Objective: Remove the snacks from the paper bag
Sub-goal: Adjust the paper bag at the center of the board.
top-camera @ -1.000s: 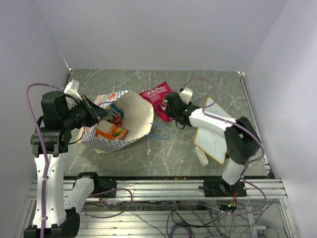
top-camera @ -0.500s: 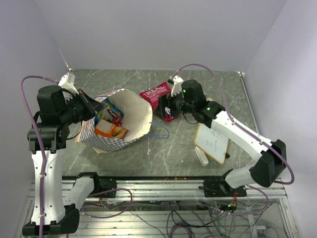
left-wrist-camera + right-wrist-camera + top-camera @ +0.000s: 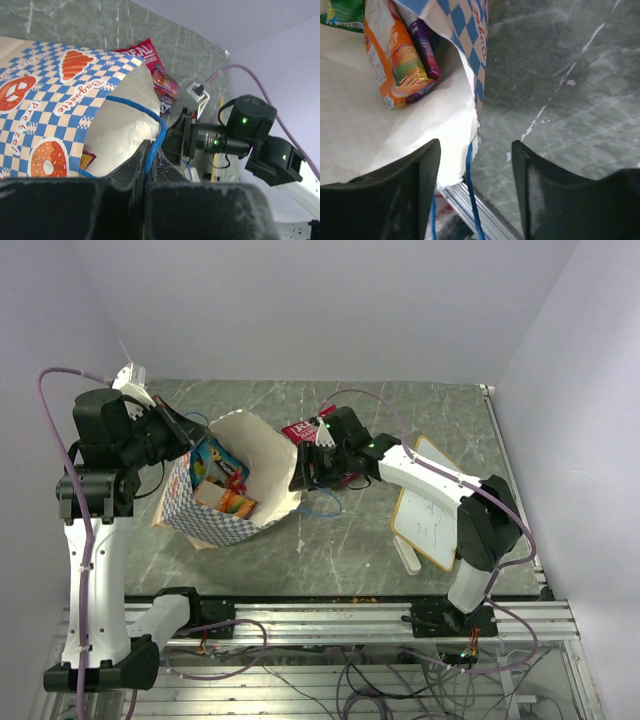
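the paper bag point(image 3: 270, 455) lies tipped on the desk point(image 3: 420, 410), its mouth facing the right arm. the left pincer point(image 3: 149, 150) is clamped together on the bag's blue string handle point(image 3: 135, 106). the right pincer point(image 3: 475, 150) sits at the mouth, fingers apart, with the rim's edge between them and nothing gripped. inside, an orange packet point(image 3: 390, 65) and a purple packet point(image 3: 422, 47) lie touching. a red bag point(image 3: 140, 51) lies outside on the desk, just beyond the paper bag. a whiteboard point(image 3: 430, 510) lies further right.
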Robot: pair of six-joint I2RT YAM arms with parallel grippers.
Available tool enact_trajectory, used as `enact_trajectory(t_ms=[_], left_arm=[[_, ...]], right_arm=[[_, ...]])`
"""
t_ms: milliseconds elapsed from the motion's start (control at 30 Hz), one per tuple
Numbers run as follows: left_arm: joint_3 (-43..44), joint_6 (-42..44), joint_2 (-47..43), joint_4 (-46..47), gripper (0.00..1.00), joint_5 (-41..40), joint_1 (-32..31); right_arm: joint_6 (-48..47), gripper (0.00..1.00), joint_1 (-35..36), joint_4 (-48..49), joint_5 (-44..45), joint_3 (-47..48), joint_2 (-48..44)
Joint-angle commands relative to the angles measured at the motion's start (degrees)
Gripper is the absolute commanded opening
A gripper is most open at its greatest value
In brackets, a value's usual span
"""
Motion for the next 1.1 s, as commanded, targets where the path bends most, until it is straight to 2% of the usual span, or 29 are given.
enact_trajectory(t_ms=[0,33,133,167,233,367,500,667,800,900,1067], left_arm=[[5.09,0.84,1.77,3.97,0.07,-3.9,-0.05],[6.25,1.26,2.51,4.15,0.07,-5.16,-0.07],[9.38,2.49,4.63,5.76,0.07,-8.46,-0.06],[10.5,3.19,5.38,6.46,0.07,-9.19,-0.07],[13.35,5.36,7.56,7.33,0.07,-10.78,-0.05],[19.09,9.17,10.75,8.61,0.07,-12.75,-0.02],[21.56,11.9,12.07,11.73,0.07,-11.27,-0.06],[22.05,13.28,12.47,15.55,0.07,-6.53,0.0],[23.31,15.3,12.4,15.17,0.07,-6.09,-0.07],[16.02,13.21,7.59,13.85,0.07,-5.1,-0.04],[-6.02,2.86,-8.35,13.89,0.07,-1.64,-0.07]], right_arm=[[10.05,0.52,1.38,-0.28,-1.05,2.44,1.5],[11.76,0.46,1.36,0.08,-1.28,2.77,2.09],[16.89,0.12,2.17,2.87,-1.46,3.51,4.19],[18.25,0.06,2.68,3.52,-1.07,4.19,5.16],[20.02,0.0,4.04,4.19,-0.57,6.4,7.22],[23.46,0.0,6.86,7.23,1.99,10.66,10.01],[23.92,0.0,8.9,7.84,4.85,14.54,11.55],[23.31,0.0,10.16,8.74,5.04,14.38,12.12],[21.78,0.0,10.85,10.35,5.37,13.45,11.23],[17.23,0.0,11.17,9.4,5.69,12.14,10.42],[6.21,0.09,13.05,10.54,8.72,2.13,5.75]])
